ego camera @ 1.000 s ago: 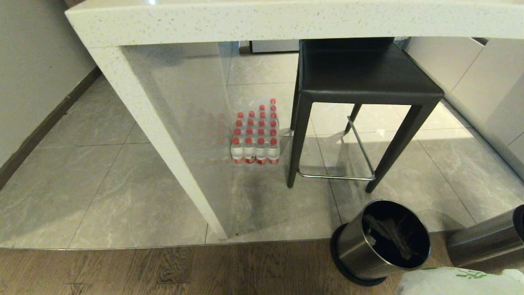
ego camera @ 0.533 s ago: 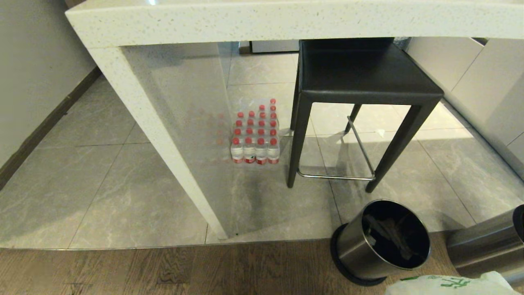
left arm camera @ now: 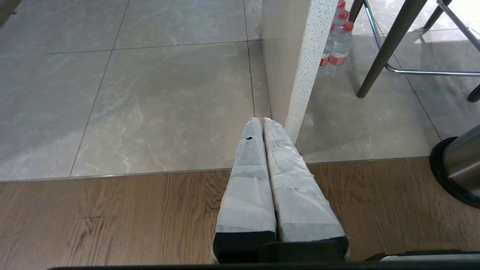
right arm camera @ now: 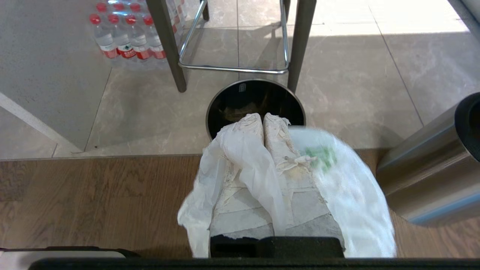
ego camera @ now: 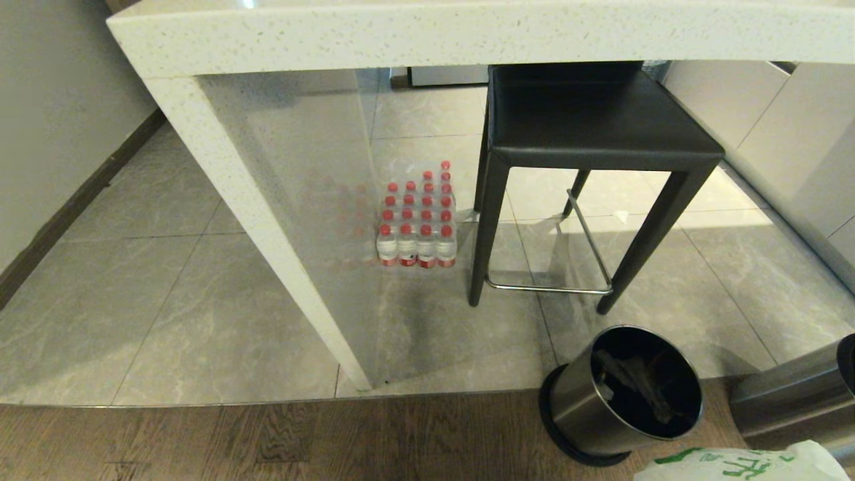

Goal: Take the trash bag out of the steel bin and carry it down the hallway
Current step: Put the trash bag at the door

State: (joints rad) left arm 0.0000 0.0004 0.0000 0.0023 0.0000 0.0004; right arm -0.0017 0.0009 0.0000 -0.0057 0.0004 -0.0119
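Right wrist view shows the right gripper point(right arm camera: 262, 117) at the centre of the frame, its two tape-wrapped fingers point(right arm camera: 279, 140) pressed together and pinching the thin, crinkled white plastic trash bag with green print point(right arm camera: 337, 187). The bag drapes over both sides of the fingers and hangs toward the lower part of the frame, above the brown wooden floor strip point(right arm camera: 93, 202). Just past the fingertips, in the upper middle, stands the small round brushed-steel bin with a black rim point(right arm camera: 255, 103), its dark mouth open with some dark scraps inside; the bag is out of it. At the right edge a second, larger steel cylinder point(right arm camera: 423, 172) stands close beside the bag.

In the head view the bag point(ego camera: 728, 464) peeks in at the lower right corner, just below the bin point(ego camera: 624, 394). Behind the bin are a black stool with a chrome footrest point(ego camera: 588, 133), a shrink-wrapped pack of red-capped water bottles point(ego camera: 417, 224) and the white speckled stone counter point(ego camera: 427, 30) with its slanted leg, all on grey marbled floor tiles point(ego camera: 167, 314).

Left wrist view shows the left gripper point(left arm camera: 261, 120) at centre, its wrapped fingers point(left arm camera: 247, 180) closed on nothing, over the wood floor near the counter leg.
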